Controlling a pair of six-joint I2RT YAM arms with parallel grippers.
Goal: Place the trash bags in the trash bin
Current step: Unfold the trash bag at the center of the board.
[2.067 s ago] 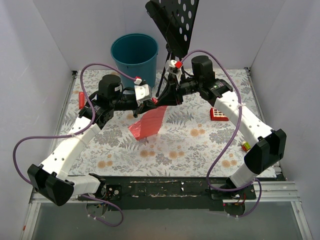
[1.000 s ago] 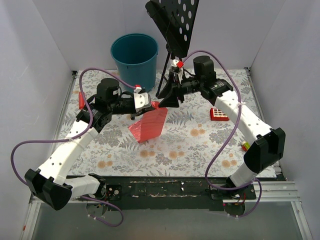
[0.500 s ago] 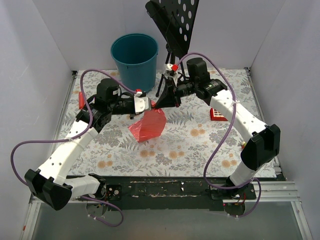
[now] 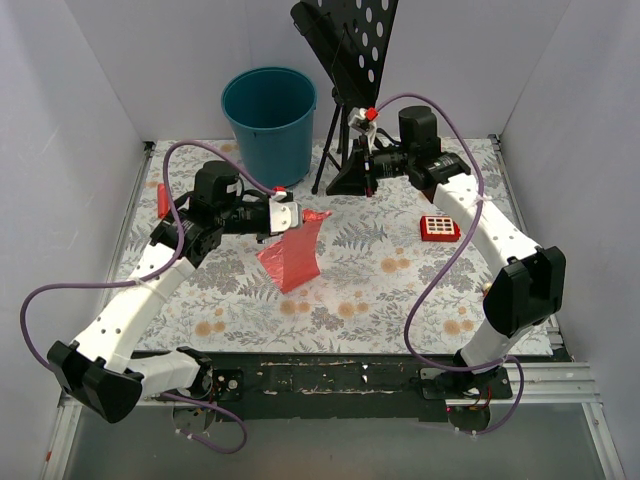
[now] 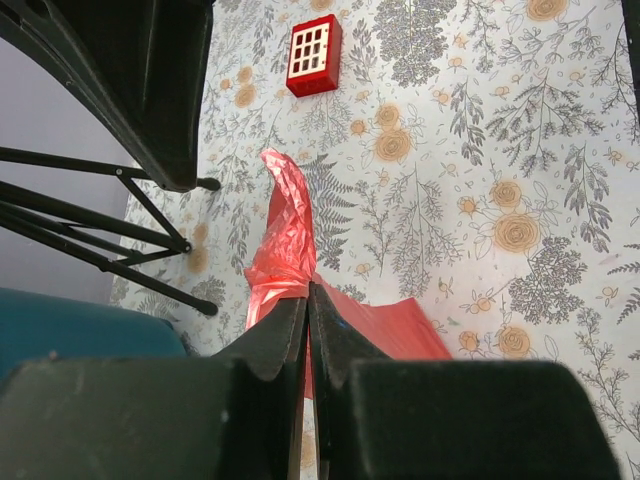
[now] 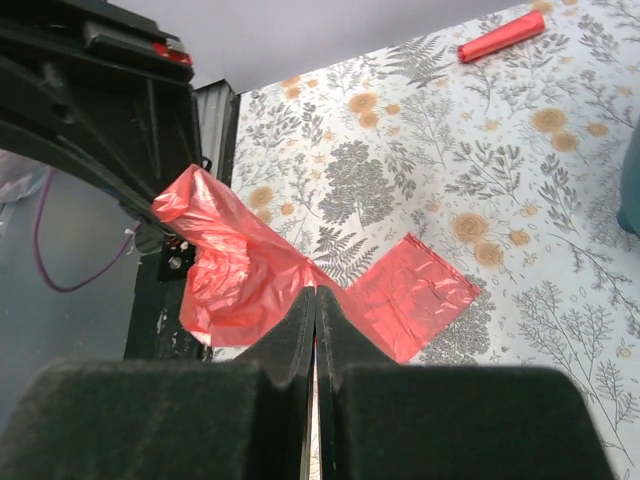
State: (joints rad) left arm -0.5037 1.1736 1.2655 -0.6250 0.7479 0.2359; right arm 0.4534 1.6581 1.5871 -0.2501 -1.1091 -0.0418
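The red trash bag (image 4: pixel 295 250) hangs as a crinkled sheet from my left gripper (image 4: pixel 298 215), its lower end on the floral table. In the left wrist view the jaws (image 5: pixel 307 290) are shut on the bag (image 5: pixel 285 240), and a free twisted end rises beyond them. My right gripper (image 4: pixel 338 186) is shut and empty, apart from the bag, by the stand's legs. In the right wrist view its closed tips (image 6: pixel 316 292) point at the bag (image 6: pixel 240 270) farther off. The teal trash bin (image 4: pixel 270 115) stands at the back, behind the left gripper, its side visible in the left wrist view (image 5: pixel 60 330).
A black music stand (image 4: pixel 345 50) on tripod legs rises right of the bin. A red square toy with white buttons (image 4: pixel 439 228) lies at right, also visible in the left wrist view (image 5: pixel 312 55). A red cylinder (image 4: pixel 162 200) lies at the left edge. White walls enclose the table.
My right gripper has left the bag's top and drawn back up and right toward the stand. The bag now hangs from the left gripper alone, narrower and more upright.
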